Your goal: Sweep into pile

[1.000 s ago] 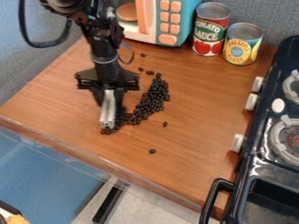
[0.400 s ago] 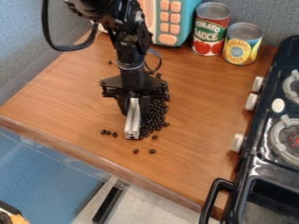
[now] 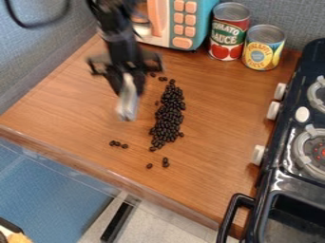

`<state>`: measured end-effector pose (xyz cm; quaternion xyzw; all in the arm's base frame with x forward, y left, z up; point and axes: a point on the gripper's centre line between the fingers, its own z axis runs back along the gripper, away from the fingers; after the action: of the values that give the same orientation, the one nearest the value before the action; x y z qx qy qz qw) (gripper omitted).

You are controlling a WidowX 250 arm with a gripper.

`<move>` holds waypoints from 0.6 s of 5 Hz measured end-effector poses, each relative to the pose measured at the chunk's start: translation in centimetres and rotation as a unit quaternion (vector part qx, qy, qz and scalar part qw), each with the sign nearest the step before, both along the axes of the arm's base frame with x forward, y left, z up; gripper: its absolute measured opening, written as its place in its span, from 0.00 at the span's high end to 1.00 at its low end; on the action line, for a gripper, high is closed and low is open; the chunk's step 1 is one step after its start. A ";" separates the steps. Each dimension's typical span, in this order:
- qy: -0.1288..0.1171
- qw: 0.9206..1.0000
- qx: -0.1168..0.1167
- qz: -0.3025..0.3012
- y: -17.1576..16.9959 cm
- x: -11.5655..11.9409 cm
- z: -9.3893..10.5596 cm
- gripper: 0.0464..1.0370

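Lettering (image 3: 228, 34) on cans (image 3: 262, 45), apart from beans (image 3: 168, 116)

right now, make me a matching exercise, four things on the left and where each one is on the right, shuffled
Things:
1. main pile of dark beans
2. tomato sauce can
3. pineapple can
4. metal bar at the gripper

Places:
A. between the other can and the black stove
B. above the wooden counter, left of the pile in the picture
C. right beside the teal toy microwave
D. in a long strip near the middle of the wooden counter

Pairs: 1-D, 2-C, 3-A, 4-B
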<state>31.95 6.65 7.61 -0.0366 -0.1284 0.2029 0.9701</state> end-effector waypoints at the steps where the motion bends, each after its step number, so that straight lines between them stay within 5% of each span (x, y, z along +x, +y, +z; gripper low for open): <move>1: -0.013 1.000 -0.003 0.004 3.0 0.1 2.4 0.66; 2: 0.005 0.999 0.033 -0.026 7.0 0.8 2.2 0.66; 3: 0.049 0.984 0.067 -0.158 10.3 2.7 -0.3 0.66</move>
<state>34.67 16.97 7.28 0.0184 -0.0862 0.0401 0.9953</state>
